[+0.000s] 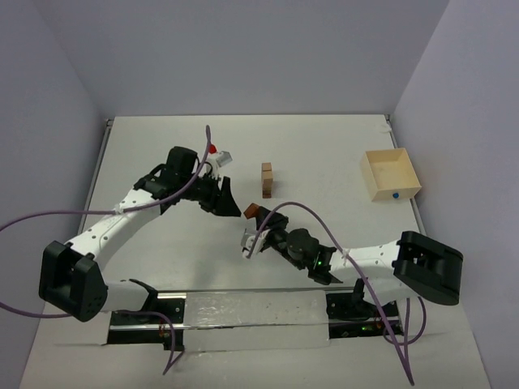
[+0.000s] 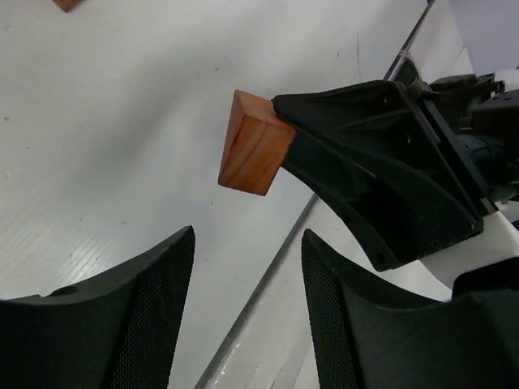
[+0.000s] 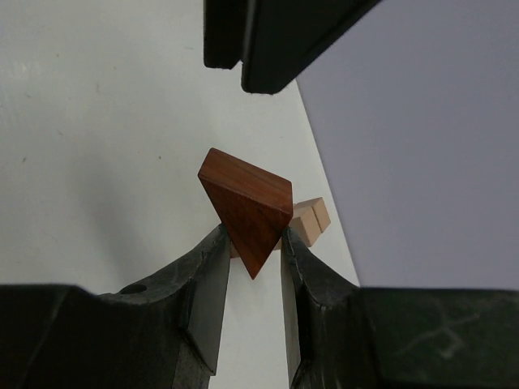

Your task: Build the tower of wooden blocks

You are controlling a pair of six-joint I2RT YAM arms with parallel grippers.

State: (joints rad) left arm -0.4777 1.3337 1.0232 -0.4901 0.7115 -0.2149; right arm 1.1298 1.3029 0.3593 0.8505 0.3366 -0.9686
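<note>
Right wrist view shows the right gripper closed on the reddish-brown wedge: its 2 fingers pinch the lower point, and the broad part sticks out beyond the tips. The left gripper hangs just beside the wedge, on its left, with the jaws apart and nothing between them. The tower stands on the table, a little farther away than the wedge and slightly to its right, near but not touching. From above I cannot tell how many cubes it has. I judge that the wedge is the cap piece, and that it will either be handed to the left gripper or be carried directly to the tower; I cannot tell which. For a handover, the left fingers should take 2 flat parallel faces, not the slanted ones, and the right fingers should loosen only when that grip is firm. For placing, a flat face should look down, and the approach should come slowly from above, because such a narrow column is easy to push over. The 2 grippers are very close, so they could knock each other. The purple cable of the right arm loops near the tower. The pale box sits at the far right, well apart, and is no obstacle.
</note>
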